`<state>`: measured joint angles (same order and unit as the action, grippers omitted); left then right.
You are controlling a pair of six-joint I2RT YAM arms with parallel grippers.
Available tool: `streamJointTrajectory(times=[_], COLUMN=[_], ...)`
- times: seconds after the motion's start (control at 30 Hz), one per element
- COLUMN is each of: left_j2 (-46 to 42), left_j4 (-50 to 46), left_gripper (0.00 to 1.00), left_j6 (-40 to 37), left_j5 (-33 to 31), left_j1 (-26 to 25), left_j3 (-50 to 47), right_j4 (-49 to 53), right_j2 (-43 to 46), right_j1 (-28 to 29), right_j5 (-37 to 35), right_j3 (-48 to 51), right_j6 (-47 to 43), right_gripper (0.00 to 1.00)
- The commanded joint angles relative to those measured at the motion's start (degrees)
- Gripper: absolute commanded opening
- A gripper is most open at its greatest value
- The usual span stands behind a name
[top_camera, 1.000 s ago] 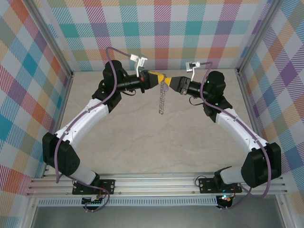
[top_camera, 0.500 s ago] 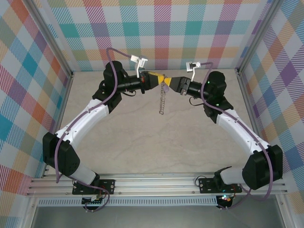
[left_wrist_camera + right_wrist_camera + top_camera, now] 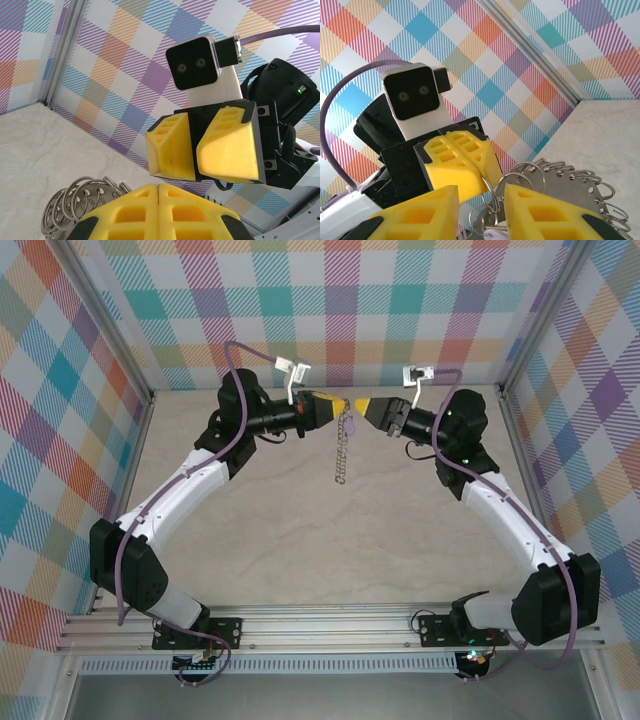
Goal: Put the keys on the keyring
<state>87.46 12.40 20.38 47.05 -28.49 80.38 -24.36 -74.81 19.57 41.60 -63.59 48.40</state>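
Pinching the keyring (image 3: 555,170) at its rim with the left gripper (image 3: 335,402), jaws clenched; hanging just under the fingertips, lilac key (image 3: 350,426) dangling alongside. Opposite, right gripper (image 3: 363,405) parted, empty. Probably light, stiff, slippery: best pinched by the flat head.
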Motion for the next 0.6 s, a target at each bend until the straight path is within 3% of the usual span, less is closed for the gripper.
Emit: streamJointTrajectory(times=[0.0, 0.4, 0.57], left_j2=[-2.17, -1.86, -1.85], left_j4=[3.5, 3.57, 3.59], left_gripper=[0.0, 0.0, 0.0], left_j6=[0.73, 0.72, 0.73], left_j5=[1.23, 0.95, 0.99], left_j1=[-0.65, -0.76, -0.78], left_j3=[-0.13, 0.24, 0.27], right_j4=[-3.6, -4.09, -3.85], right_j2=[-0.95, -2.28, -2.1], right_j1=[0.62, 2.39, 2.4], right_j5=[1.75, 2.43, 2.43], right_j3=[-2.06, -2.29, -2.11], right_j6=[1.17, 1.1, 0.82], right_gripper=[0.29, 0.28, 0.2])
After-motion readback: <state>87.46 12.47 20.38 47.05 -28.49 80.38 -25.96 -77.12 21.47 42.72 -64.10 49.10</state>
